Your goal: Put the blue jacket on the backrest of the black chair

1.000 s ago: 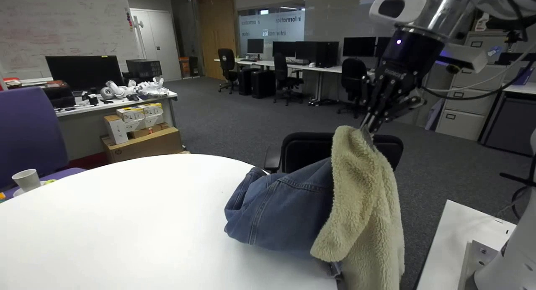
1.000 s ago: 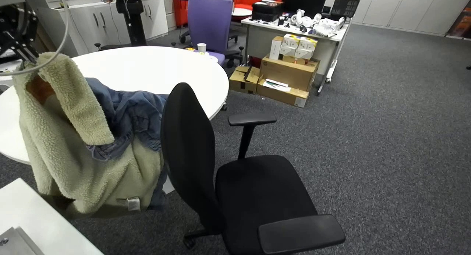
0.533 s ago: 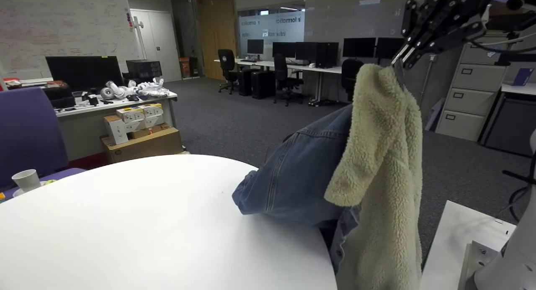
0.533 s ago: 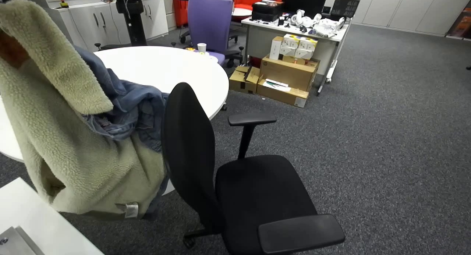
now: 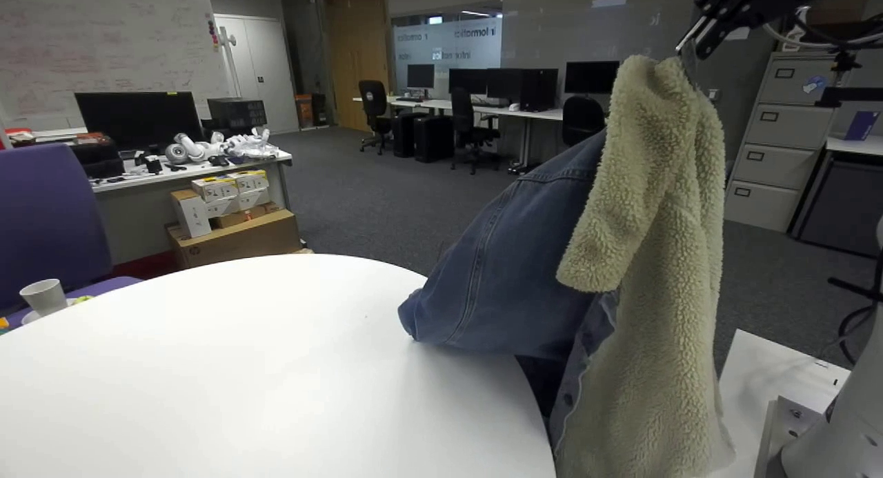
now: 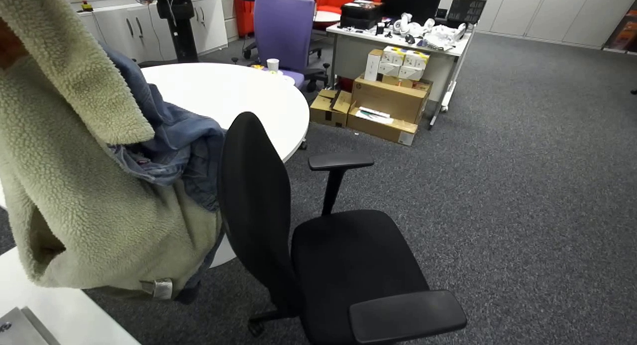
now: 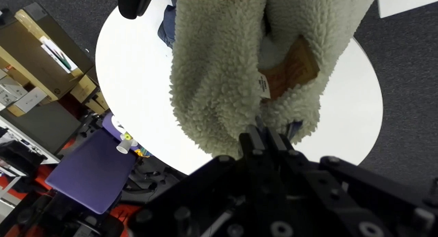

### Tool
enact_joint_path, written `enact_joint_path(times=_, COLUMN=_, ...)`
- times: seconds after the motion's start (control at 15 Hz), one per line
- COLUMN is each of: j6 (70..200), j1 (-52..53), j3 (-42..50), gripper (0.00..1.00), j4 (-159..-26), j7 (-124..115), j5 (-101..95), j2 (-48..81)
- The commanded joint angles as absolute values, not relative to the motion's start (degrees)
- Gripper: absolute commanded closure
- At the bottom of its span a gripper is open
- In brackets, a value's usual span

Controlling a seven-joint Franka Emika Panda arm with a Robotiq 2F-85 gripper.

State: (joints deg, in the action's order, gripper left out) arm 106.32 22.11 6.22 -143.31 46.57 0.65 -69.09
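The blue jacket [image 5: 648,257] hangs from my gripper [image 5: 692,42], fleece lining outward, with denim to its left. My gripper also shows in the wrist view [image 7: 265,136], shut on the jacket's upper edge [image 7: 219,69]. The gripper is out of view in the exterior view where the jacket [image 6: 99,195] hangs beside the black chair [image 6: 256,210]. There the jacket is on the table side of the backrest, its denim against or just behind the backrest edge; contact cannot be told. The white label [image 6: 163,288] is near the lower hem. The jacket hides the chair in an exterior view.
A round white table [image 5: 241,367] stands close to the jacket, whose denim reaches over its edge. The chair's armrests [image 6: 341,160] stick out on the seat side. A white robot stand [image 6: 54,305] is below the jacket. A purple chair [image 6: 284,31] with a cup [image 6: 272,64] is beyond.
My gripper has risen and moved away from the black chair, lifting the jacket with it. More fleece hangs free, and the denim has drawn back across the table toward its edge.
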Motion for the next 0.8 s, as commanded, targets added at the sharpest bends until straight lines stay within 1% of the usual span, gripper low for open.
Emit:
enact_joint_path(times=0.0, j6=102.72, j1=20.42, j3=3.13, gripper=0.98, j4=-134.47, j7=44.71, j5=0.76, j2=-69.04)
enact_joint_path(times=0.2, j6=102.09, j1=18.49, j3=1.33, gripper=0.98, j4=-130.42, j7=42.71, j5=-0.50, j2=-70.66)
enact_joint_path(times=0.47, j6=97.99, j1=14.69, j3=4.14, gripper=0.98, j4=-123.93, j7=40.13, j5=-3.98, j2=-70.24)
enact_joint_path(times=0.6, j6=97.15, j1=13.42, j3=6.19, gripper=0.98, j4=-124.12, j7=39.99, j5=-6.49, j2=-68.51)
enact_joint_path(times=0.73, j6=99.02, j1=12.92, j3=7.85, gripper=0.98, j4=-127.15, j7=40.02, j5=-8.33, j2=-65.87)
